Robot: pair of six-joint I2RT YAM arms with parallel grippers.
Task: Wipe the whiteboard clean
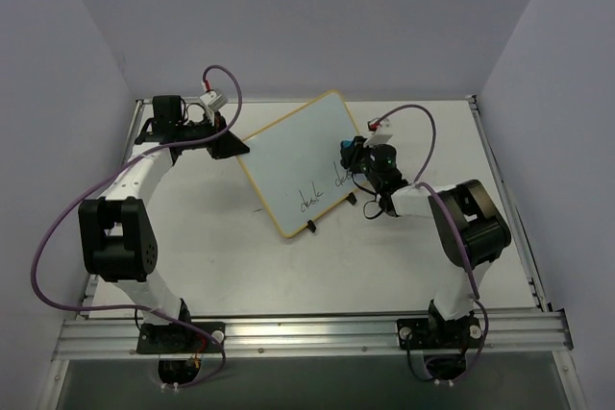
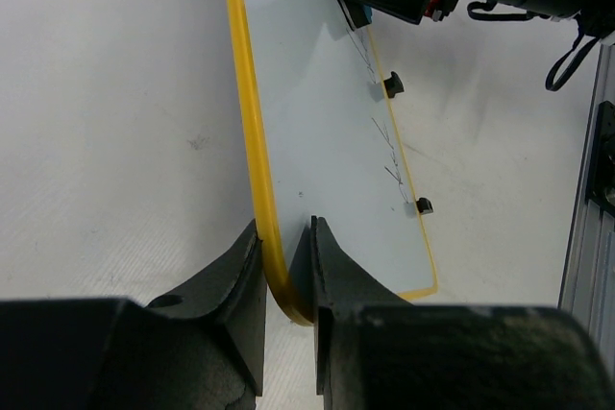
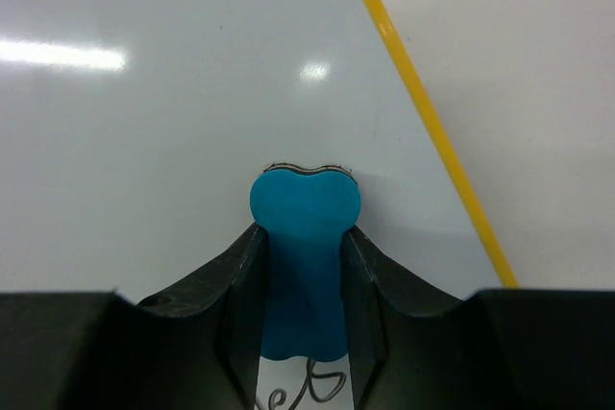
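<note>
**While Left Is Bracing, Right Is Wiping**

While the left gripper [image 2: 285,228] is clamping a corner of the yellow-framed, rounded white whiteboard [image 1: 293,156] so it is not sliding, the right gripper [image 3: 304,232] is pinching a small blue bone-shaped eraser [image 3: 306,199], pressing it on the board just ahead; black handwriting [image 1: 309,201] is lying behind it.

My overhead cam sits above and behind the arm bases at the near edge, looking down and forward, far enough back to take in the whole counter [image 1: 221,266]. The left wrist cam rides low behind the left hand [image 2: 286,237] near the far-left corner, staring along the whiteboard [image 2: 317,141] toward the right edge. The right wrist cam is super close, facing down past the right hand [image 3: 306,237] and its eraser [image 3: 306,204]. All three share the whiteboard; overhead and left wrist also both catch the right hand.
</note>
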